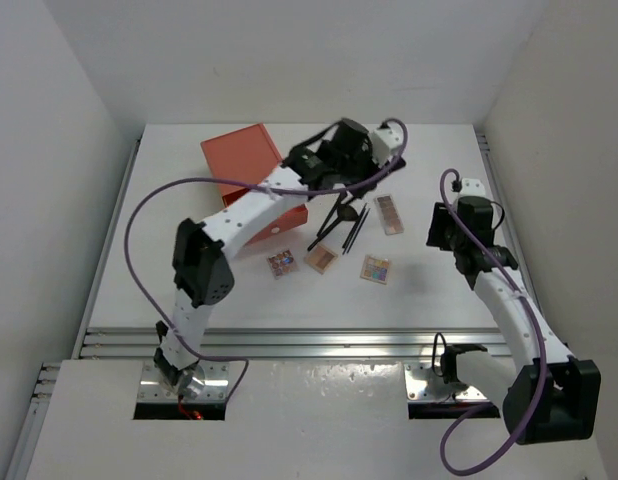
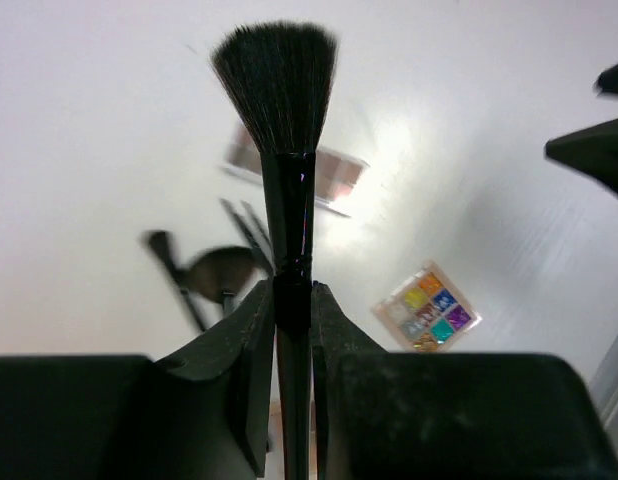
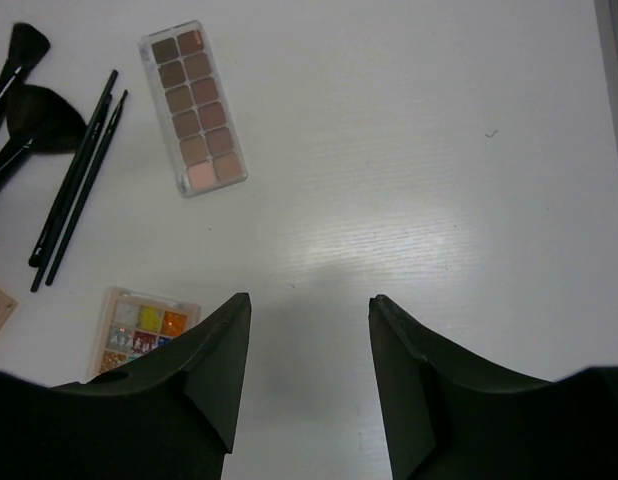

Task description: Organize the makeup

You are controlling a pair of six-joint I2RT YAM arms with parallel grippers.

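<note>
An orange box [image 1: 239,160] is seen toward 11 o'clock on the white table [image 1: 189,290]. The left gripper [image 2: 292,300] is pinched on a black brush [image 2: 279,90]. The right gripper [image 3: 304,320] is half open and empty at 3 o'clock. The long palette [image 3: 193,107] lies at 1 o'clock of three small palettes [image 1: 321,260], with loose brushes [image 3: 74,190] at its 9 o'clock.

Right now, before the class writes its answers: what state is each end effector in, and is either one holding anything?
The left end effector is closed on a black makeup brush.
The right end effector is half open, holding nothing.
</note>
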